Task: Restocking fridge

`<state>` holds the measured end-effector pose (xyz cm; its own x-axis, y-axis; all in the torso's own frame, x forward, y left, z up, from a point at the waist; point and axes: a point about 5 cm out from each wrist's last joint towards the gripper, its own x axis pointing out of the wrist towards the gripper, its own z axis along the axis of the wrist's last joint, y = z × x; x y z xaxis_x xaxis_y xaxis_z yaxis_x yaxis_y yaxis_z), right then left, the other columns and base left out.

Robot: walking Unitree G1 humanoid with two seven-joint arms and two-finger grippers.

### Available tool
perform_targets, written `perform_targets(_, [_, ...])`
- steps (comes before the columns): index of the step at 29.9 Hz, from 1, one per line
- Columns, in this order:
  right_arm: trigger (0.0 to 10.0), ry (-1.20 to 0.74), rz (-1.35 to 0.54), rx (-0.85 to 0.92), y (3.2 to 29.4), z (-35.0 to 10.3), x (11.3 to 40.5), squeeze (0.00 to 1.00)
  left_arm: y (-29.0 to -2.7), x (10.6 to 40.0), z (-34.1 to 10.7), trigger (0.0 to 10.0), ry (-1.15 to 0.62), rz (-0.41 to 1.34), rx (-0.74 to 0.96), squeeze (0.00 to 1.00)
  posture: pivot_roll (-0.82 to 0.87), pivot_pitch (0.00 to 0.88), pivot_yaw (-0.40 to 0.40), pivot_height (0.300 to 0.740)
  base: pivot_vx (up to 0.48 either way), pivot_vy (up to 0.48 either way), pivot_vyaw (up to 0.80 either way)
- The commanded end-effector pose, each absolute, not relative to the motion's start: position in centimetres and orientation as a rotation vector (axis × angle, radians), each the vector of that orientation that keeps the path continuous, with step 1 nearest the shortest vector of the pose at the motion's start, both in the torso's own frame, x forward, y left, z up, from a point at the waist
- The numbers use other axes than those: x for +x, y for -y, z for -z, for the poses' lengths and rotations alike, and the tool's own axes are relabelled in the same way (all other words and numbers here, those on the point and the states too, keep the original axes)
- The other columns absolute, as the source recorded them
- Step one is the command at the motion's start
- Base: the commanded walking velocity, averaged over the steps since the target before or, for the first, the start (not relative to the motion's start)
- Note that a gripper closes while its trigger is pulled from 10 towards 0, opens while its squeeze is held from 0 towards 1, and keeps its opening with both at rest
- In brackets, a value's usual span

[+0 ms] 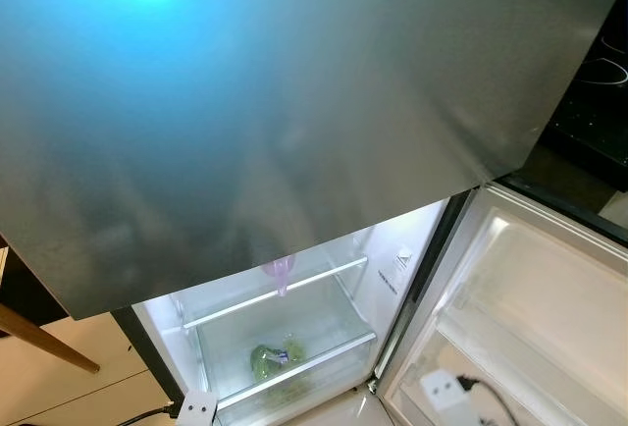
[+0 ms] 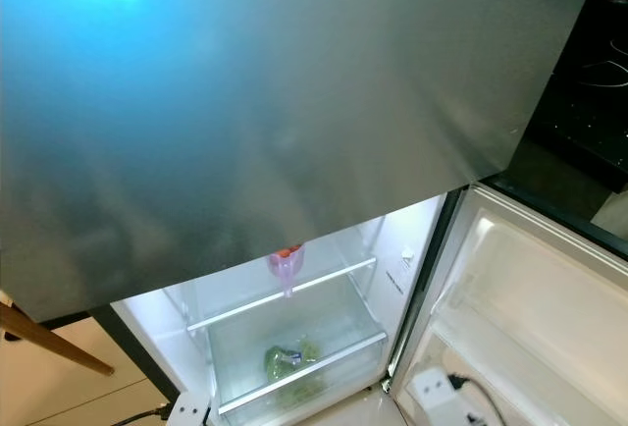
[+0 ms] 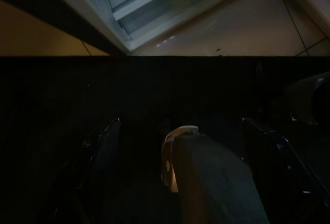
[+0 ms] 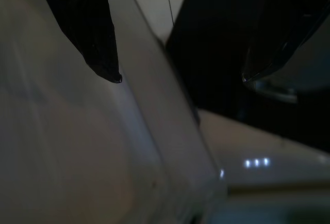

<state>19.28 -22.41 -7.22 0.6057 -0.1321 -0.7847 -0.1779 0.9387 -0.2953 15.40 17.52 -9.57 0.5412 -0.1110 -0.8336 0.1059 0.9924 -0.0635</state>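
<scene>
- Steel upper door (image 1: 294, 102) of the fridge looms across the head views; below it the lit lower compartment stands open, greens (image 1: 277, 355) in the drawer (image 1: 294, 347), a purple item (image 2: 286, 264) on the shelf (image 1: 280, 293) above; open door (image 1: 530, 318) to the right.
- Left wrist view: dark; left gripper (image 3: 183, 131) with jaws apart, a pale rounded thing (image 3: 180, 157) between them; the gripper is empty.
- Right wrist view: right gripper (image 4: 180, 77) spread, empty, near a pale panel; keep it clear.

In the open fridge (image 1: 412, 279), a green vegetable bag (image 1: 275, 357) lies in the drawer (image 1: 294, 372) under the glass shelf (image 1: 275, 295).
</scene>
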Motion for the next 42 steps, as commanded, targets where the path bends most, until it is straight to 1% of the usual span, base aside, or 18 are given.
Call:
perform_targets(1, [10.0, -0.934, -0.041, -0.251, 21.3, 7.6, 19.0, 0.0, -17.2, 15.4, 9.6, 10.0, -0.99, 0.115, -0.034, 0.0, -0.04, 0.034, -0.037, 0.74, 0.0, 0.0, 0.0])
perform_targets(2, [10.0, -0.927, 0.001, -0.049, 20.3, 7.6, 19.4, 0.0, -16.9, 15.7, 9.5, 10.0, -0.979, 0.098, -0.078, 0.0, -0.04, 0.035, -0.038, 0.74, 0.0, 0.0, 0.0])
perform_targets(3, [10.0, -0.923, 0.009, 0.029, 19.9, 7.6, 19.5, 0.0, -16.7, 15.8, 9.5, 10.0, -0.975, 0.096, -0.093, 0.0, -0.04, 0.033, -0.037, 0.74, 0.0, 0.0, 0.0])
perform_targets(5, [10.0, -0.921, 0.002, 0.116, 19.1, 7.7, 19.5, 0.0, -16.4, 15.9, 9.4, 10.0, -0.97, 0.098, -0.117, 0.0, -0.04, 0.033, -0.037, 0.74, 0.0, 0.0, 0.0])
perform_targets(6, [10.0, -0.921, 0.002, 0.116, 19.1, 7.7, 19.5, 0.0, -16.4, 15.9, 9.4, 10.0, -0.97, 0.098, -0.117, 0.0, -0.04, 0.033, -0.037, 0.74, 0.0, 0.0, 0.0])
perform_targets(7, [10.0, -0.936, -0.038, 0.141, 18.2, 7.9, 19.3, 0.0, -16.0, 15.9, 9.5, 10.0, -0.969, 0.113, -0.123, 0.0, -0.04, 0.033, -0.037, 0.74, 0.0, 0.0, 0.0])
perform_targets(9, [10.0, -0.956, -0.086, 0.126, 17.3, 8.2, 19.0, 0.0, -15.4, 15.8, 9.5, 10.0, -0.973, 0.149, -0.118, 0.0, -0.03, 0.034, -0.033, 0.74, 0.0, 0.0, 0.0])
perform_targets(10, [10.0, -0.956, -0.086, 0.126, 17.3, 8.2, 19.0, 0.0, -15.4, 15.8, 9.5, 10.0, -0.973, 0.149, -0.118, 0.0, -0.03, 0.034, -0.033, 0.74, 0.0, 0.0, 0.0])
perform_targets(12, [10.0, -0.973, -0.082, 0.145, 17.7, 8.2, 18.9, 0.0, -14.6, 15.2, 9.8, 10.0, -0.997, 0.203, -0.118, 0.0, -0.03, 0.034, -0.033, 0.74, 0.0, 0.0, 0.0])
perform_targets(15, [10.0, -0.986, -0.099, 0.126, 17.7, 8.3, 18.6, 0.0, -14.3, 15.0, 9.8, 10.0, -1.003, 0.226, -0.106, 0.0, -0.03, 0.038, -0.033, 0.74, 0.0, 0.0, 0.0])
perform_targets(28, [10.0, -0.998, -0.097, 0.129, 17.8, 8.5, 18.2, 0.0, -14.1, 14.9, 9.9, 10.0, -1.011, 0.244, -0.099, 0.0, -0.03, 0.05, -0.029, 0.74, 0.0, 0.0, 0.0])
perform_targets(42, [10.0, -1.032, -0.132, 0.083, 18.0, 8.9, 17.3, 0.0, -13.8, 14.6, 10.0, 10.0, -1.021, 0.259, -0.107, 0.0, -0.03, 0.05, -0.041, 0.74, 0.0, 0.0, 0.0])
